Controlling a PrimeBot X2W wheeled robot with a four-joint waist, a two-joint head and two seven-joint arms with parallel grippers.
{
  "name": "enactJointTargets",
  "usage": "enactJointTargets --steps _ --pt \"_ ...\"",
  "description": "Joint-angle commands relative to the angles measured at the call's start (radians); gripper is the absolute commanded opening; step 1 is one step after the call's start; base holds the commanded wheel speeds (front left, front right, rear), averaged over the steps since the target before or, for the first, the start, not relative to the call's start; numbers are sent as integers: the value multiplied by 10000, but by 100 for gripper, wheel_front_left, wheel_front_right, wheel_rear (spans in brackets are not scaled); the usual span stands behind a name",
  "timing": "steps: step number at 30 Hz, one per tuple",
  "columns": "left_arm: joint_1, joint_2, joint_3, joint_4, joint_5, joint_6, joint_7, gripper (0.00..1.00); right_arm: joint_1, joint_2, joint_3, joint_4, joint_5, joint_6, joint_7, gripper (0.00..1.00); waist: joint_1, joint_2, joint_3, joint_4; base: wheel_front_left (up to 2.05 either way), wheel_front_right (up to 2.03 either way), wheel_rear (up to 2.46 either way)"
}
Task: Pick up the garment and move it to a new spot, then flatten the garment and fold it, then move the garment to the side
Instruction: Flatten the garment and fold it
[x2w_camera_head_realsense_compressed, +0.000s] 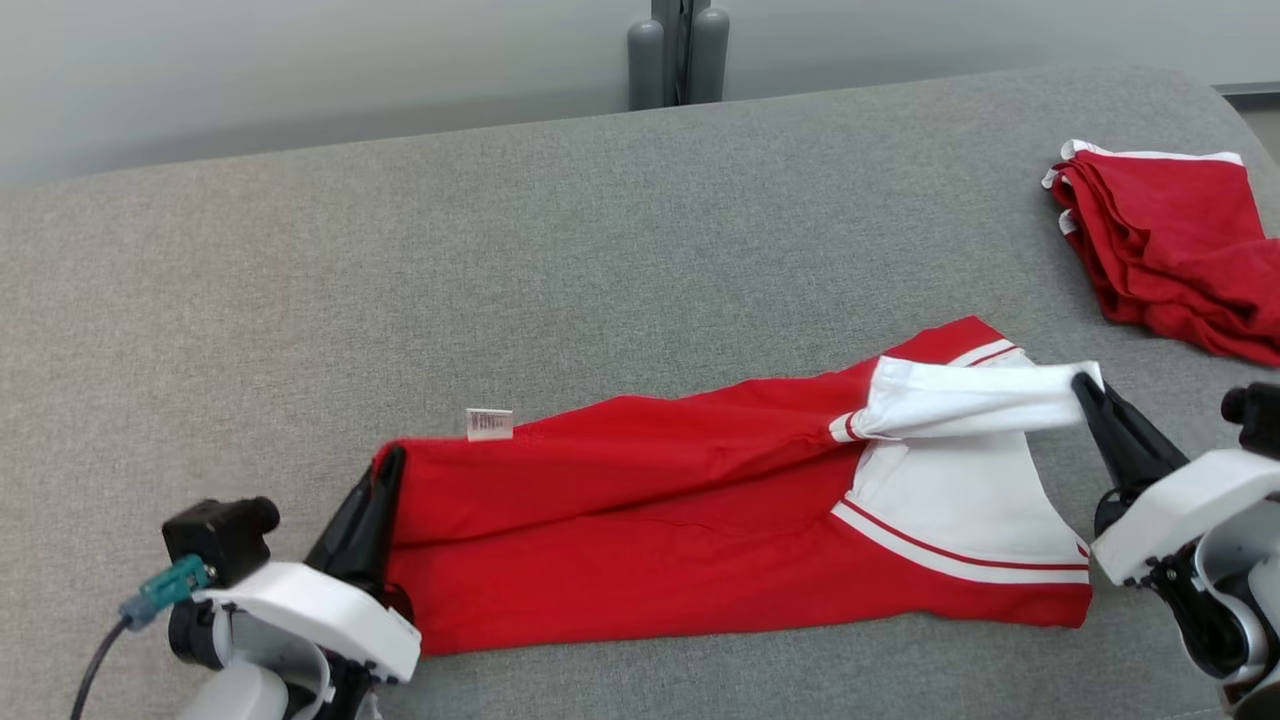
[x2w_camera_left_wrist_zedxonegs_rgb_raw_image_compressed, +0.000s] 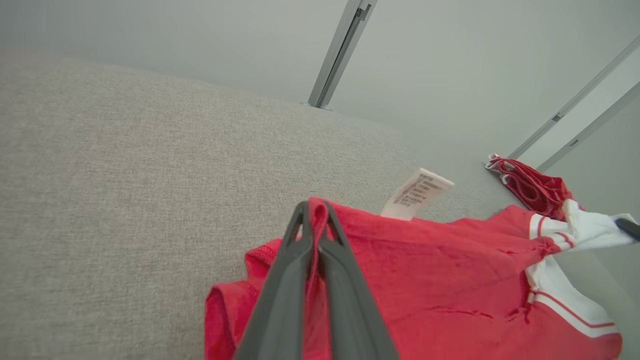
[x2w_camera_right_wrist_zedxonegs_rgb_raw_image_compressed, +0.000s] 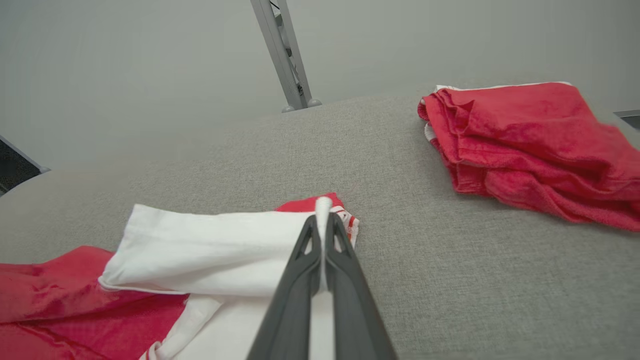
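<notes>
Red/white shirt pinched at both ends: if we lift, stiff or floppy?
Likely floppy: the red-and-white fabric garment lies creased on the grey woven surface, so its middle would probably sag between the left pincer and right pincer. Probably light: thin, flat folds. The white sleeve may slip free, since only its edge is pinched.

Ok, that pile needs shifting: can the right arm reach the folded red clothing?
Probably not yet: the way to the folded red clothing looks bare, but the right gripper is shut on the white sleeve.
</notes>
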Motion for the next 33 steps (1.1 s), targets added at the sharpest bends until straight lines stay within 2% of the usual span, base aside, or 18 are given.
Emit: enactJointTargets --steps 1,7,9,10,12,21,26,33 --pt "142 -17 1 -40 -51 46 -67 0 203 37 -155 -46 -120 3 -54 0 0 0 -60 -2 0 0 0" --pt "613 -151 -51 23 -160 51 -242 0 917 403 -685 -225 -379 3 -142 0 0 0 -286 24 0 0 0" --pt "753 -237 27 -2 -266 11 -375 0 1193 499 -860 -289 -493 3 -244 26 0 0 -354 41 0 0 0" --pt "840 -278 81 -31 -354 -13 -450 32 1358 596 -957 -305 -515 3 -271 44 0 0 -392 54 0 0 0" --pt "1016 -352 226 -78 -488 -59 -603 100 1687 701 -1141 -371 -653 3 -408 100 0 0 -469 88 0 0 0" --pt "1996 -555 934 -450 -785 52 -991 100 3031 1367 -2332 -499 -1095 3 -953 100 0 0 -677 160 0 0 0" --pt "2080 -623 1301 -626 -348 235 -1080 100 3356 1613 -2928 -730 -1325 3 -943 100 0 0 -735 205 0 0 0" --pt "1748 -729 1285 -670 607 392 -1106 100 3341 1797 -3302 -1004 -1728 3 -665 100 0 0 -830 256 0 0 0"
